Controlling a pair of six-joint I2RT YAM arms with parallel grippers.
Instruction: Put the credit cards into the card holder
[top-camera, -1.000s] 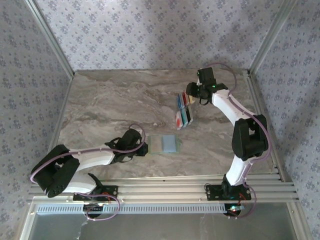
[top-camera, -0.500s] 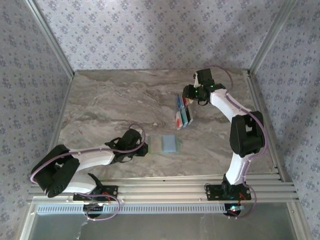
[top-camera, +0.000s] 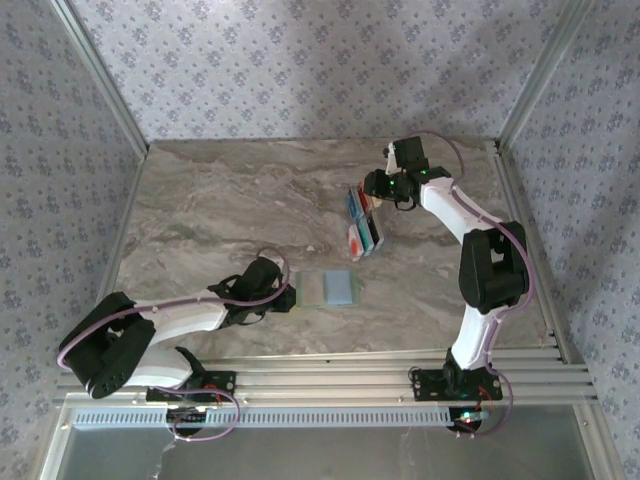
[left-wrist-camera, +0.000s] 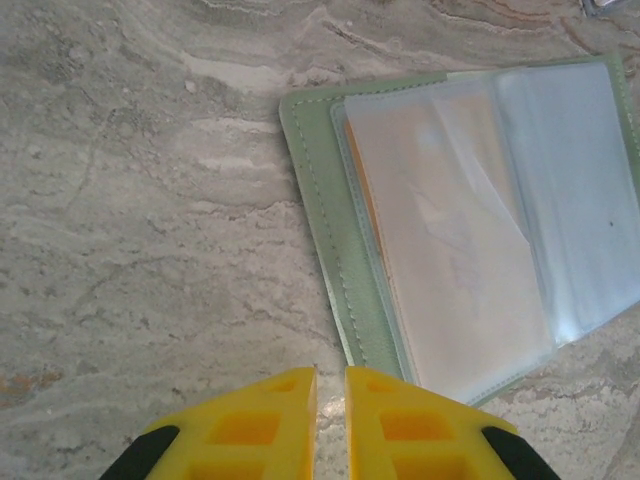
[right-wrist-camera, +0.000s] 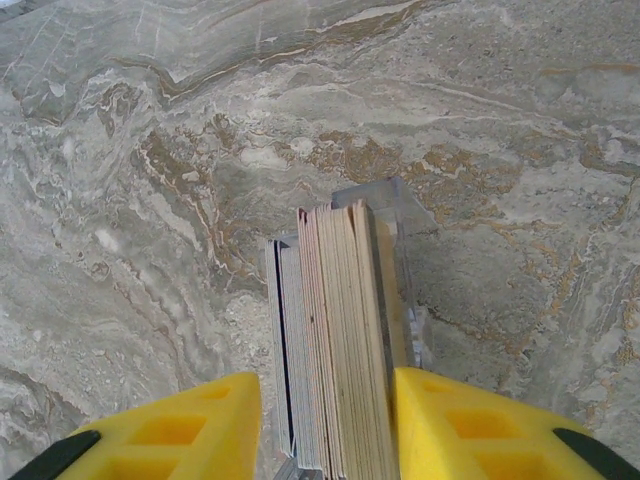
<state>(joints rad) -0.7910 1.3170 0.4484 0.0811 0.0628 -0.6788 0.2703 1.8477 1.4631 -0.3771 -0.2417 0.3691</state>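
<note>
The left fingers (top-camera: 287, 297) lay low on the marbled surface (top-camera: 220, 210) in the top view, their tips at the left edge of the card holder (top-camera: 338, 288). From above I could not tell whether they stood together or apart. The holder lay flat and open near the front middle of the surface, pale green on its left and bluish on its right. The right fingers (top-camera: 368, 193) were far back on the right side, at the far end of the credit cards (top-camera: 366, 235). The cards stood in a short row, blue and red at the back, red-and-white, teal and black nearer. Cards and holder were well apart.

In the left wrist view the left fingers (left-wrist-camera: 305, 390) were together but for a thin slit, with nothing between them. The card holder (left-wrist-camera: 335, 250) lay just ahead and to the right on the surface (left-wrist-camera: 150, 200), its stitched green border toward the fingers. Its near corner was just beside one finger; whether they touched could not be told. Clear pockets covered its inner face, and an orange-tan edge showed under the nearer pocket.

In the right wrist view the right fingers (right-wrist-camera: 225, 410) stood apart, one on each side of the credit cards (right-wrist-camera: 335, 330). The cards stood on edge, packed as a stack on the surface (right-wrist-camera: 150, 150). A narrow gap separated one finger from the stack, while the other sat close against a clear plastic piece (right-wrist-camera: 390, 205) along the stack's side. The fingers were not clamped on the cards.
</note>
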